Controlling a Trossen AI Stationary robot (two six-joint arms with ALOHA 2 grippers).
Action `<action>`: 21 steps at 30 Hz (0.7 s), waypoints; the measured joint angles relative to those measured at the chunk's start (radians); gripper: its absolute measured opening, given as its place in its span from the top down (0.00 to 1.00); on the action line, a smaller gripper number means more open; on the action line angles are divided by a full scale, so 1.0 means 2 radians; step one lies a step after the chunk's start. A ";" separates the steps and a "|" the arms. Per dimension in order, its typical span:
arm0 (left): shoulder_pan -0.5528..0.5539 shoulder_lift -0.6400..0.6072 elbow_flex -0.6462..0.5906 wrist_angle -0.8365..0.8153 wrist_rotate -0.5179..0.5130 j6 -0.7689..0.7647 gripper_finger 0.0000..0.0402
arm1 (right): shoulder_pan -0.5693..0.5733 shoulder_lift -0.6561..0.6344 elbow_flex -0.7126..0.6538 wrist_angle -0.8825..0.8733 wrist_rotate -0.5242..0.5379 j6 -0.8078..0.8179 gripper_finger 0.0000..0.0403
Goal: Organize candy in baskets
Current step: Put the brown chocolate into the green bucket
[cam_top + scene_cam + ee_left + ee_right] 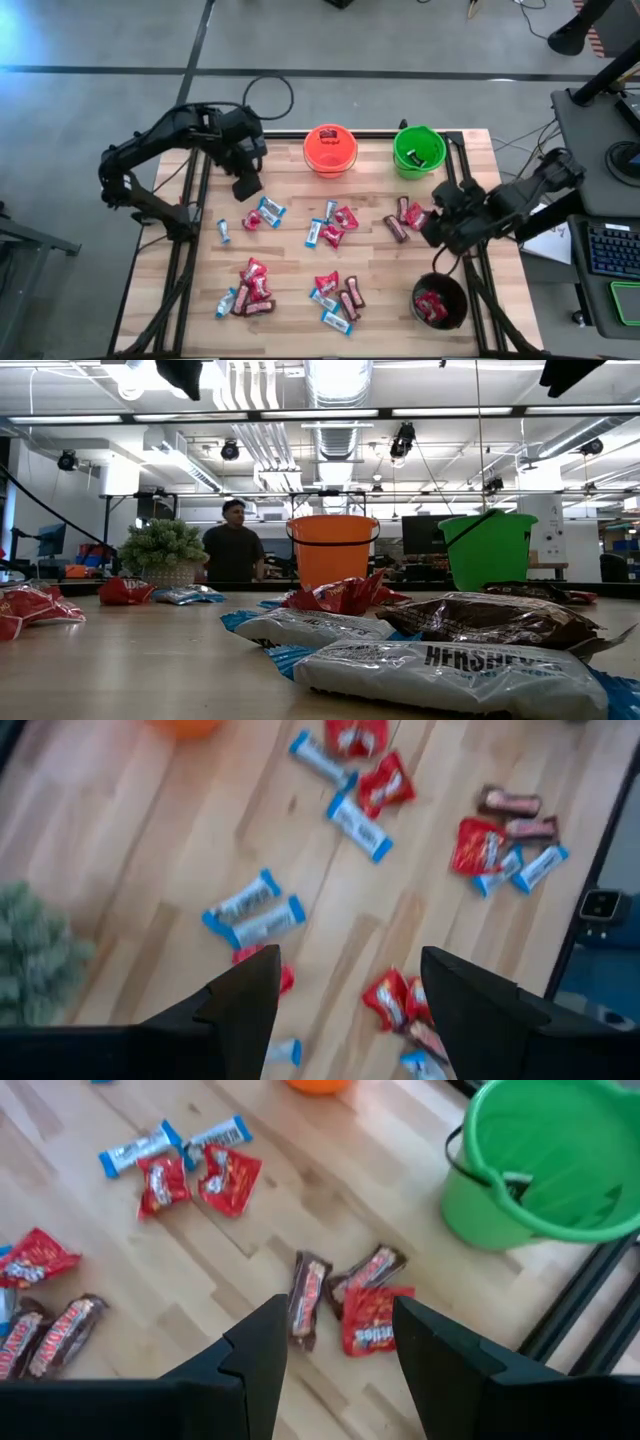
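Candy lies scattered over the wooden table (290, 270), and we read "HERSHEY'S" on the silvery wrapper of the blue-and-white bar (450, 675) nearest the low camera; the red packet (368, 1323) under the right wrist may read "Skittles", though we cannot be sure. From the table's centre, the orange basket (330, 150) stands at 12 o'clock with a dark piece inside, the green basket (418, 150) at 1 o'clock holding a dark bar, and the black basket (439, 301) at 5 o'clock with a red packet in it. Our left gripper (246, 186) hangs at about 10 o'clock above two blue-and-white bars (255, 910), its fingers (240, 1005) spread wide and holding nothing. Our right gripper (432, 232) hovers at 3 o'clock over a dark brown bar (306, 1298) and that red packet, its fingers (255, 1350) likewise parted and empty. A person (233, 546) stands beyond the table beside a potted plant (163, 550).
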 joint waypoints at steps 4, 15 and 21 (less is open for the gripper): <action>-0.012 -0.011 -0.012 0.002 0.000 -0.028 0.46 | -0.008 -0.023 0.000 0.000 0.009 -0.024 0.58; -0.137 -0.061 -0.094 0.040 -0.033 -0.146 0.47 | -0.021 -0.045 -0.001 0.000 0.009 -0.038 0.58; -0.237 -0.074 -0.161 0.070 -0.051 -0.208 0.47 | -0.021 -0.039 -0.001 0.006 0.009 -0.029 0.58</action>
